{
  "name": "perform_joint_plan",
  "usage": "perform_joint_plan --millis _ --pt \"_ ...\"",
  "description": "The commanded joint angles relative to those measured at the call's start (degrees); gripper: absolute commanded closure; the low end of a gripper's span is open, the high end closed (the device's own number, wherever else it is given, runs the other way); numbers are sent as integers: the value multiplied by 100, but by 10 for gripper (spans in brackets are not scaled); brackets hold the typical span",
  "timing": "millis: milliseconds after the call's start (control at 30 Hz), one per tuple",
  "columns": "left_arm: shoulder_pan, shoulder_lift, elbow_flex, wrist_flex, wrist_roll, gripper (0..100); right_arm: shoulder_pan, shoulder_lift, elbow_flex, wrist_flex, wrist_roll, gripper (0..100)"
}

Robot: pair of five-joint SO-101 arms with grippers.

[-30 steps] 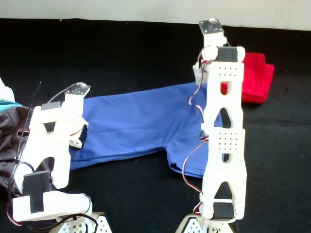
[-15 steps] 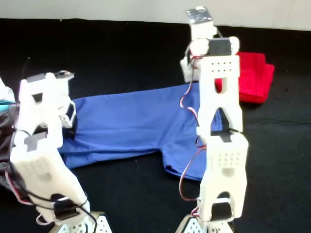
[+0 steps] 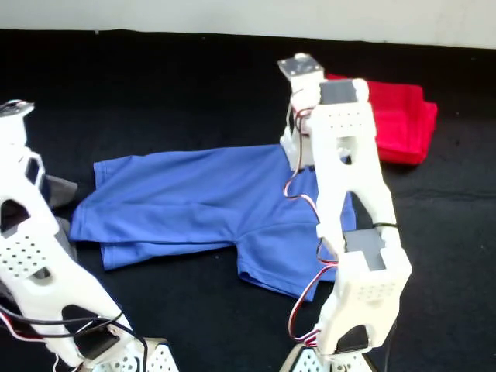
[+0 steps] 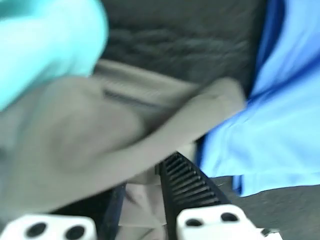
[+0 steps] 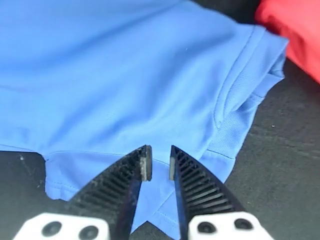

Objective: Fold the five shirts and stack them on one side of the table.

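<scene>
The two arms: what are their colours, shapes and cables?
The left arm and right arm are white plastic links with cut-outs and small holes, with black motors at the joints. Thin red cables run along both. The right gripper has black ribbed fingers on a white base.

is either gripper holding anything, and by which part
Right gripper holds nothing, open above the blue fabric shirt; left gripper, amid grey cloth, cannot be told.

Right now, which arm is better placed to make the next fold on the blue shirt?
Right, probably. The right hand hangs open just above the blue shirt, while the left hand sits off to the side over a grey shirt.
</scene>
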Motion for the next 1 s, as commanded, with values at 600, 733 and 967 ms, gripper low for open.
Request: perform_joint_plan --millis 600,733,967 --pt "-2123 2800 -3837 -1169 -782 917 4 -4004 5429 -2193 308 925" --pt "-2651 2800 -4110 -1723 -651 917 13 -4259 6396 -2826 466 925" --pt "-2853 2800 -5103 -844 -589 917 22 -4215 7029 -3802 448 925"
